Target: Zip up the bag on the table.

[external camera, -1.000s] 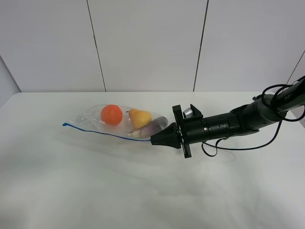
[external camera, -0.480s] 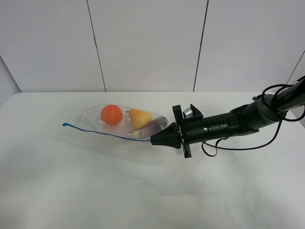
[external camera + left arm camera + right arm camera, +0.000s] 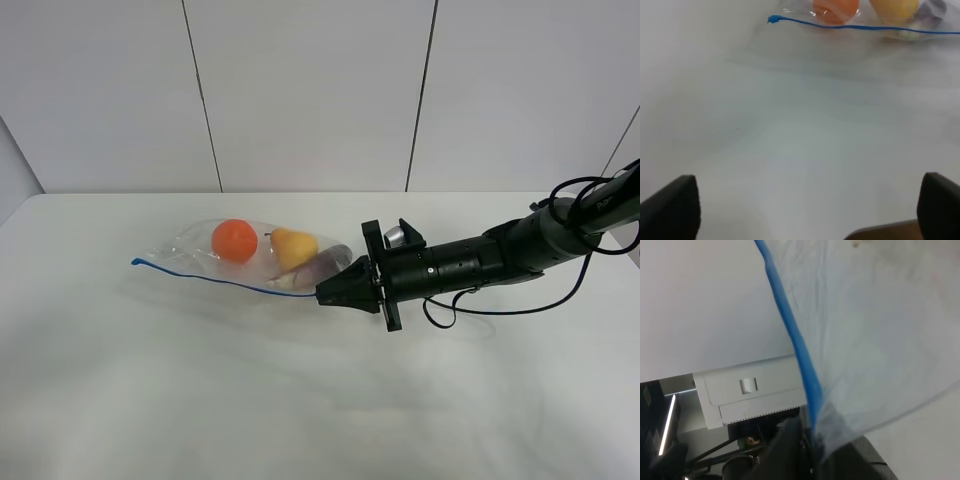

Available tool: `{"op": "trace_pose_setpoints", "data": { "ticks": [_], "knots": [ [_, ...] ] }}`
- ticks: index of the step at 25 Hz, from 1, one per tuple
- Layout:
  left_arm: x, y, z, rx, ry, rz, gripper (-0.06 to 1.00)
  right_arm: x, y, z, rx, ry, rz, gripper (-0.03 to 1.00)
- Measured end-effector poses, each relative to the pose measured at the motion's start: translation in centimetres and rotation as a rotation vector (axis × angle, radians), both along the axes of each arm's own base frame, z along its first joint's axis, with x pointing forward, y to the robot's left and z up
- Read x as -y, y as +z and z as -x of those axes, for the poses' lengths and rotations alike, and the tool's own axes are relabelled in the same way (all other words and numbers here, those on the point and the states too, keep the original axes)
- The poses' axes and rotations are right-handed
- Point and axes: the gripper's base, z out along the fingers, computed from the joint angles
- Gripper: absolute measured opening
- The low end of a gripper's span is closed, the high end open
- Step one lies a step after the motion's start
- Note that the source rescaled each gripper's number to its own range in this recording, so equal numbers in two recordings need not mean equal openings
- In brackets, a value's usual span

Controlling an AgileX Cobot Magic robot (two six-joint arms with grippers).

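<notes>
The right gripper [image 3: 322,294] sits at the near-right end of the bag [image 3: 245,255], its tips about the blue zipper strip [image 3: 790,325], which runs down between them in the right wrist view; whether the hold on the strip is loosening I cannot tell. From there the strip runs left to a free end [image 3: 772,19]. The bag lies toward the far edge of the bench [image 3: 300,400], left of middle, holding an orange [image 3: 234,240], a pear [image 3: 293,247] and an eggplant [image 3: 325,265]. The left gripper [image 3: 805,210] hangs spread wide over bare bench, holding nothing. The zip appears run to its end; next comes letting go and backing away without dragging the bag.
</notes>
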Motion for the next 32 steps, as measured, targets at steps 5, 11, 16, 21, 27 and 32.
{"op": "trace_pose_setpoints", "data": {
  "ticks": [5, 11, 16, 21, 27, 32],
  "knots": [
    [0.0, 0.0, 0.0, 0.000, 0.000, 0.000, 1.00, 0.0, 0.1, -0.1, -0.035, 0.004, 0.007, 0.85],
    [0.0, 0.0, 0.0, 0.000, 0.000, 0.000, 1.00, 1.2, 1.6, -2.8, -0.060, 0.133, 0.258, 0.94],
    [0.0, 0.0, 0.0, 0.000, 0.000, 0.000, 1.00, 3.7, 4.8, -6.5, 0.039, 0.205, 0.713, 0.94],
    [0.0, 0.0, 0.0, 0.000, 0.000, -0.001, 1.00, 6.5, 10.2, -9.8, 0.211, 0.117, 1.089, 0.94],
    [0.0, 0.0, 0.0, 0.000, 0.000, -0.001, 1.00, 10.0, 12.5, -11.1, 0.255, 0.061, 1.289, 0.94],
    [0.0, 0.0, 0.0, 0.000, 0.000, -0.001, 1.00, 13.1, 13.0, -11.1, 0.201, -0.028, 1.255, 0.94]
  ]
}}
